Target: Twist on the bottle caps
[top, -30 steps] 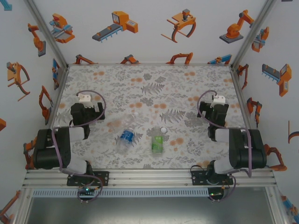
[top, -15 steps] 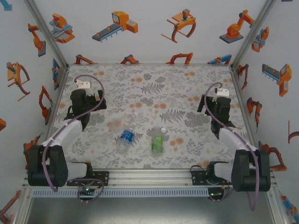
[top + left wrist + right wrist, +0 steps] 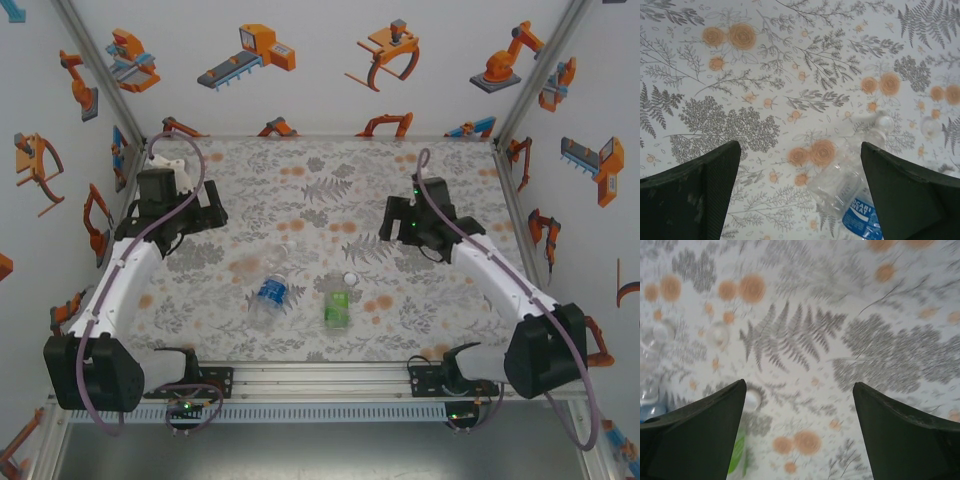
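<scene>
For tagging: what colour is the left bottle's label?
Blue label, white lettering; best in left wrist view.

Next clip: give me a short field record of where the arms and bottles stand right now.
left gripper: open, empty, over the left side of the table
right gripper: open, empty, over its right side
blue-label bottle: lying on its side near the centre
green bottle: lying right of it, apart; whitish cap at its far end
contact: neither gripper touches a bottle
</scene>
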Controlling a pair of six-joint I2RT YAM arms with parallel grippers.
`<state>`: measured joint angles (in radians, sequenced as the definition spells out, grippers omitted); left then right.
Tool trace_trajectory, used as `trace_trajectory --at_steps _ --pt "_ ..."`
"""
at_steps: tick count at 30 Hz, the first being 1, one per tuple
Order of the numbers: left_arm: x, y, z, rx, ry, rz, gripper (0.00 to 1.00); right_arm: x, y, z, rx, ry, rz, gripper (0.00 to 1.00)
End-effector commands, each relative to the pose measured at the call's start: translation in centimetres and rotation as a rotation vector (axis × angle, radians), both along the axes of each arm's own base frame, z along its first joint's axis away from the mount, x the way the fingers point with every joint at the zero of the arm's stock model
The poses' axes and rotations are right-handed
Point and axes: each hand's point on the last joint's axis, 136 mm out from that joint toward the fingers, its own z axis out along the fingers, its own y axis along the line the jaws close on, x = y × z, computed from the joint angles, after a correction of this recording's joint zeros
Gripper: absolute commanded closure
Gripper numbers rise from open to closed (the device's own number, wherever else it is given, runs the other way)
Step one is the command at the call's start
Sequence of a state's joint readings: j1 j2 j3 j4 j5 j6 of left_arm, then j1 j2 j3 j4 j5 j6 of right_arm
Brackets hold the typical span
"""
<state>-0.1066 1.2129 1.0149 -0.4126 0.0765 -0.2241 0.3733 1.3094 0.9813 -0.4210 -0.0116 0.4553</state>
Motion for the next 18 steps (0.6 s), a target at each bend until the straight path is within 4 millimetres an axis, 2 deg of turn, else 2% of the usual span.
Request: trace_trajectory --at_steps 1,7,13,18 --pt "-2.0 -0.5 -0.6 -0.028 0.086 -0.046 0.03 -3.6 2.0 -1.9 -0.032 0.209 0.025 0.21" --pt "-2.8 0.0 -0.4 -0.011 0.047 -0.038 0.03 -6.2 6.8 -3.5 -0.072 0.336 0.123 0.23" --pt "-3.6 0.6 -0.2 0.011 0.039 -0.021 0.03 -8.1 9.2 -5.0 -0.093 0.427 0.081 0.29" --pt "-3.8 0.9 0.2 0.029 0.034 -0.019 0.03 -8.9 11.1 -5.8 -0.113 0.452 0.078 0.3"
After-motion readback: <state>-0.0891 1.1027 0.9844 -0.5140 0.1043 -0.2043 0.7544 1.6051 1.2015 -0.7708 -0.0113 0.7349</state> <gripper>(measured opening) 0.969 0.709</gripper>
